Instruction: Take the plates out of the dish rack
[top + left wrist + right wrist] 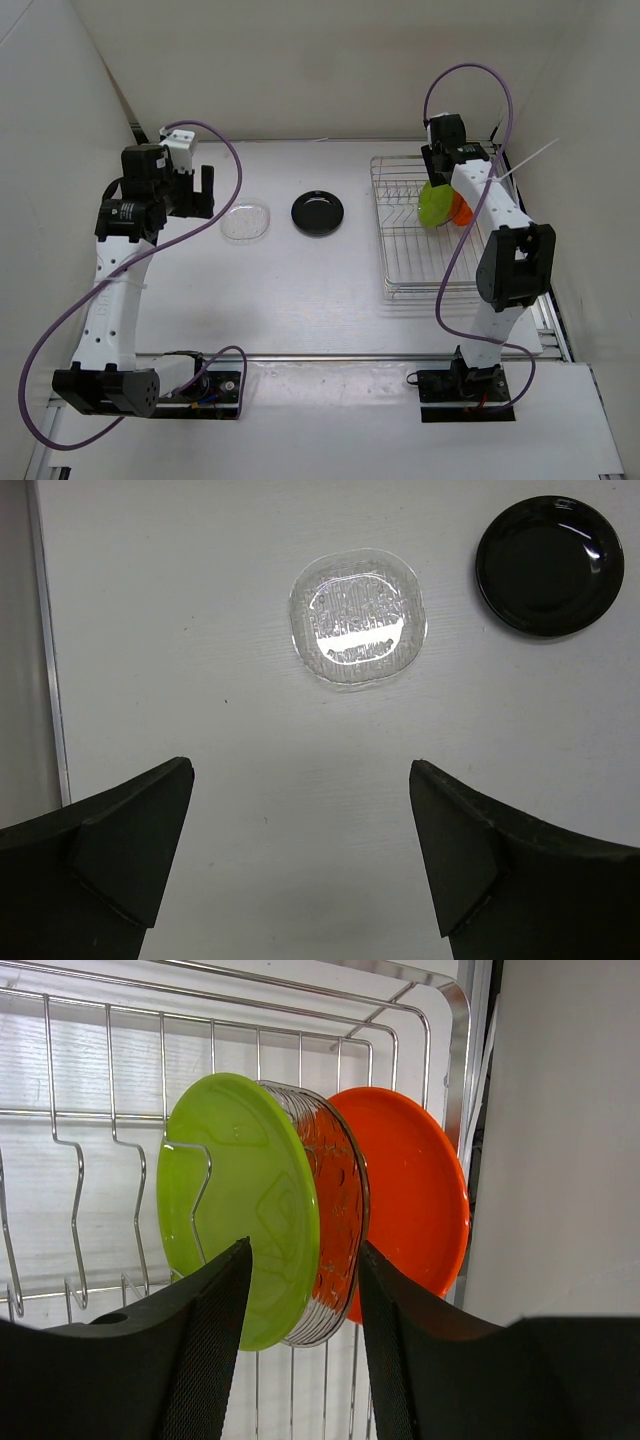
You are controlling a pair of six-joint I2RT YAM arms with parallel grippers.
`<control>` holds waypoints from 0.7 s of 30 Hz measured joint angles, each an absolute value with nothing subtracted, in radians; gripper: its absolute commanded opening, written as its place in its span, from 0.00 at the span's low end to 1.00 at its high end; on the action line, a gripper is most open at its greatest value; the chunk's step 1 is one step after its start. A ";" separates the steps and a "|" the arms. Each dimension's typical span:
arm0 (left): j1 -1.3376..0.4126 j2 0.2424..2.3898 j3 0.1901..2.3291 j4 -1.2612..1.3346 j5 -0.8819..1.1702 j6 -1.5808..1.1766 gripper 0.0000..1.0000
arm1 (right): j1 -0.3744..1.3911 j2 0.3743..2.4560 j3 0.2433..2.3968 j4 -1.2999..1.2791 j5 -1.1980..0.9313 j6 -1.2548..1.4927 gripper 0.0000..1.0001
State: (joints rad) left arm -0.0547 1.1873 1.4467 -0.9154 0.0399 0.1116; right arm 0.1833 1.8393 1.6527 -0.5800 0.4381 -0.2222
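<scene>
**A:** Where are the plates now?

**B:** Three stand on edge at the far right end of the silver wire dish rack (pixel 385 235): a lime green round plate (pixel 240 1210), a clear ribbed round plate (pixel 335 1220) pressed against its back, and an orange round plate (pixel 415 1200) nearest the end wall. The upright prongs keep them vertical. A glossy black round plate (pixel 549 565) and a second clear round plate (pixel 357 615) lie flat on the white bench (pixel 200 630).

**A:** And the tools?

**B:** The right tool (pixel 305 1250) straddles the upper edge of the green and clear pair, one finger on each side. I cannot tell whether it has bitten yet. The left tool (pixel 300 765) hangs spread wide over the bench, holding nothing.

**A:** Is there room to lift?

**B:** Straight up looks free. Sideways is tight, since a prong crosses the green face and the orange plate sits just beside the rack's end wires. I'd judge the bare bench between the black plate and the rack the likely landing spot.
</scene>
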 measured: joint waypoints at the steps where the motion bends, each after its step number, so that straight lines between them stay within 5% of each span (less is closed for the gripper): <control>1: -0.055 1.187 1.443 -0.913 0.040 0.112 1.00 | 0.183 1.841 1.653 -0.579 0.439 -0.222 0.51; 21: -0.055 1.186 1.381 -0.886 0.040 0.104 1.00 | 0.183 1.862 1.608 -0.566 0.451 -0.226 0.38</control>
